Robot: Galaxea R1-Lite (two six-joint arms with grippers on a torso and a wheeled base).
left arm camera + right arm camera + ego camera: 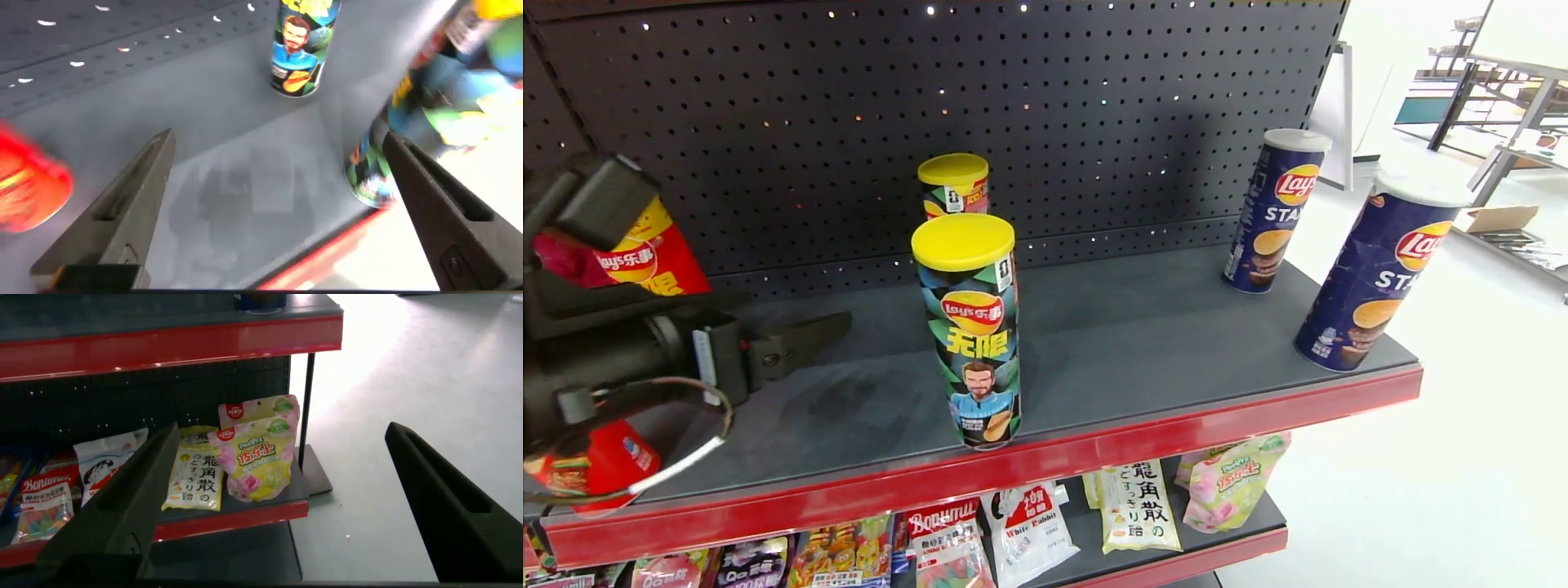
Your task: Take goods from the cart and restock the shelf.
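Observation:
Two yellow-lidded chip cans stand mid-shelf, the front can [972, 327] near the red edge and the rear can [954, 184] by the pegboard. My left gripper [837, 327] hovers low over the grey shelf [1143, 343], left of the front can, open with nothing between its fingers. In the left wrist view the gripper [279, 139] faces bare shelf, with the rear can [298, 45] ahead and the front can [380, 167] close to one finger [433, 212]. My right gripper [282, 429] is open and empty, held in front of the lower shelf [237, 518].
Two tall blue cans [1274, 212] [1376, 278] stand at the shelf's right end. Red cans [645, 253] [596, 465] sit at the left by my arm. Snack bags [257, 453] [192, 474] lie on the lower shelf. Open floor [1462, 425] lies to the right.

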